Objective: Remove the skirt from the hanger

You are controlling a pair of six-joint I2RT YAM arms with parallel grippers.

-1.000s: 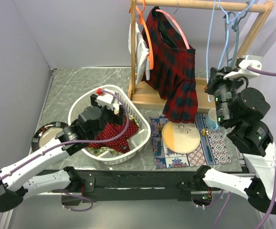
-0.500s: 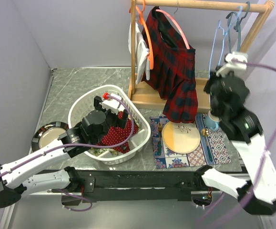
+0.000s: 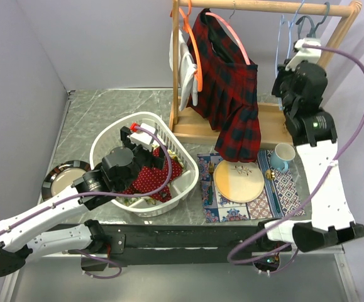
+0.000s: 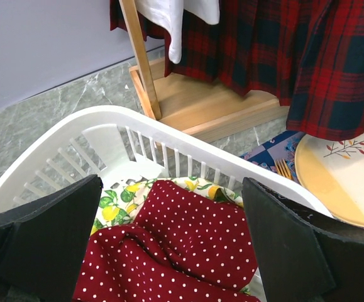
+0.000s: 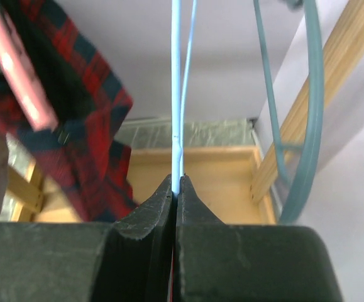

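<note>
The skirt (image 3: 229, 94) hangs on the pink hanger (image 5: 20, 75), the left gripper (image 4: 171, 189) gapes wide, and only the right wrist view shows the right gripper (image 5: 174, 189) seemingly pinching a light blue hanger (image 5: 176, 94).

Light blue hanger wire (image 5: 176, 113) rose right at tip of closed right jaws. Teal hanger (image 5: 308, 126) and slanted rack post (image 5: 336, 75) crowded right. Skirt (image 5: 75, 119) on pink hanger (image 5: 19, 75) blocked left; open gap between skirt and wire. Left jaws spread wide over dotted garment (image 4: 188, 245); basket rim (image 4: 194, 148) barred way ahead, rack upright (image 4: 141, 63) beyond.
</note>
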